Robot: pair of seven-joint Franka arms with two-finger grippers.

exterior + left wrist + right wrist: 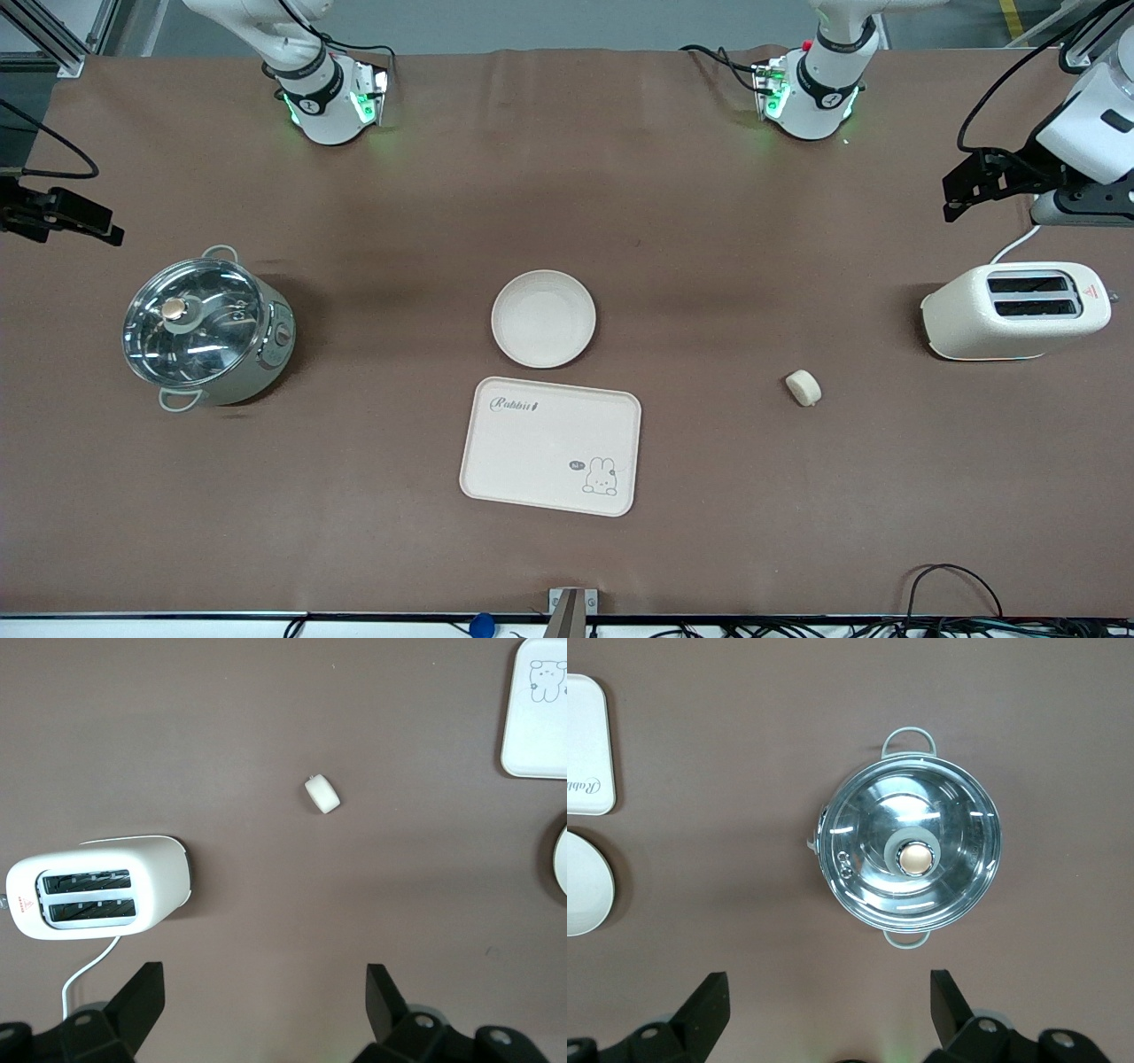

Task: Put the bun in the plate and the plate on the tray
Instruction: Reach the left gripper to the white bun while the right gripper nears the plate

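The bun [803, 388] lies on its edge on the brown table, between the tray and the toaster; it also shows in the left wrist view [322, 794]. The empty round plate [543, 319] sits mid-table. The Rabbit tray [551, 446] lies just nearer the front camera than the plate, also empty. My left gripper [950, 199] hangs open and empty over the left arm's end of the table, above the toaster area [264, 979]. My right gripper [111, 226] hangs open and empty over the right arm's end, near the pot [829, 983].
A cream toaster [1016, 310] with its white cord stands at the left arm's end. A steel pot with a glass lid [205, 328] stands at the right arm's end. Cables lie along the table's front edge [948, 589].
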